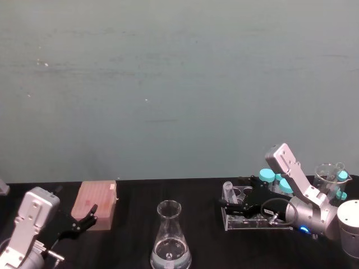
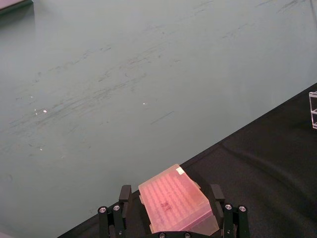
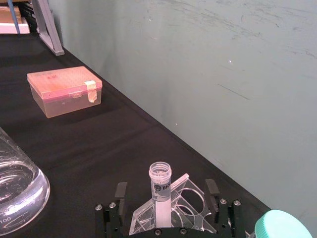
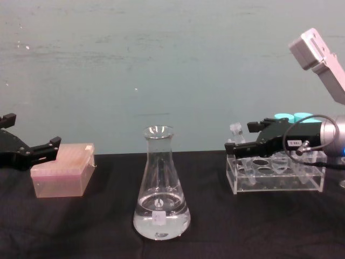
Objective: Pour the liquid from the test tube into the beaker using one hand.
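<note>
The test tube (image 3: 160,181) stands upright in the near end of a clear acrylic rack (image 4: 269,181), its mouth uncovered. My right gripper (image 3: 166,191) is open, one finger on each side of the tube (image 1: 228,190) and clear of it. How much liquid the tube holds I cannot tell. The beaker (image 4: 160,199), a tall conical flask, stands mid-table to the left of the rack with clear liquid (image 4: 160,218) in its base. My left gripper (image 1: 84,218) hangs open at the far left, just over a pink box (image 1: 98,203).
Teal-capped tubes (image 1: 267,175) fill the rack's far holes behind the right gripper (image 4: 240,137). A small glass vessel (image 1: 330,171) stands at the right edge. A green wall rises close behind the black table. Open tabletop lies between the flask (image 1: 170,241) and the rack.
</note>
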